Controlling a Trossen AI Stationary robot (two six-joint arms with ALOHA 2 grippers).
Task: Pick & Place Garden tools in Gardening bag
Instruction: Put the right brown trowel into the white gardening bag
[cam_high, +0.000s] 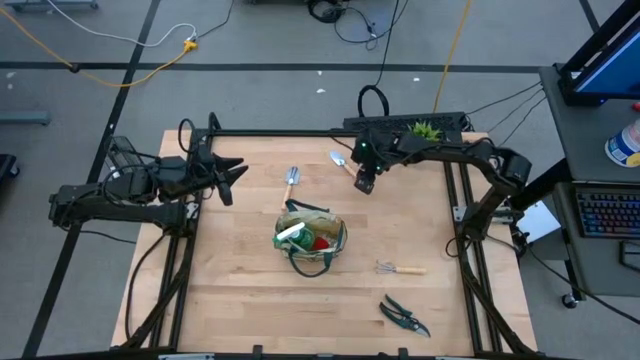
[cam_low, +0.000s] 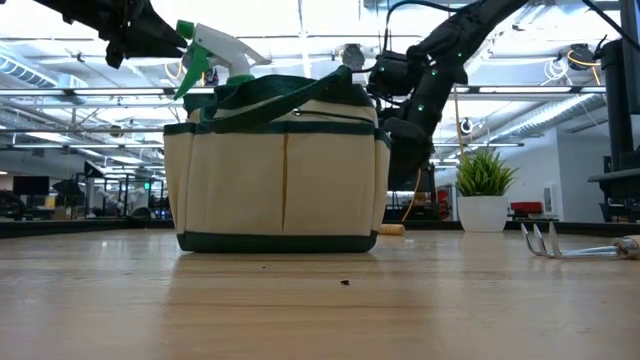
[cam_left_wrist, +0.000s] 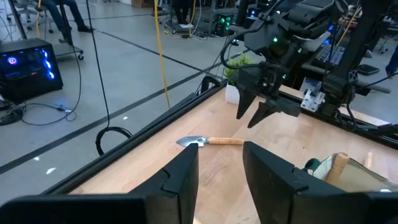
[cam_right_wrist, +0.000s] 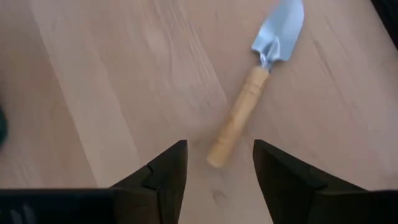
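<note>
The khaki gardening bag (cam_high: 310, 240) (cam_low: 275, 170) stands mid-table with a green-and-white sprayer (cam_low: 205, 50) and a red item (cam_high: 322, 242) inside. A wooden-handled trowel (cam_right_wrist: 249, 99) (cam_high: 343, 163) lies flat near the far edge. My right gripper (cam_right_wrist: 217, 165) (cam_high: 365, 182) hovers open above the handle's free end, slanting down and touching nothing. My left gripper (cam_left_wrist: 221, 171) (cam_high: 235, 175) waits open and empty at the table's left, raised. Another wooden-handled tool (cam_high: 292, 182) lies just beyond the bag. A small rake (cam_high: 400, 268) and dark shears (cam_high: 404, 315) lie nearer the front.
A small potted plant (cam_high: 425, 129) (cam_low: 483, 185) stands at the far edge, behind the right arm. Bare wood lies between the trowel and the bag, and left of the bag. The dark table frame (cam_high: 280, 133) borders the far side.
</note>
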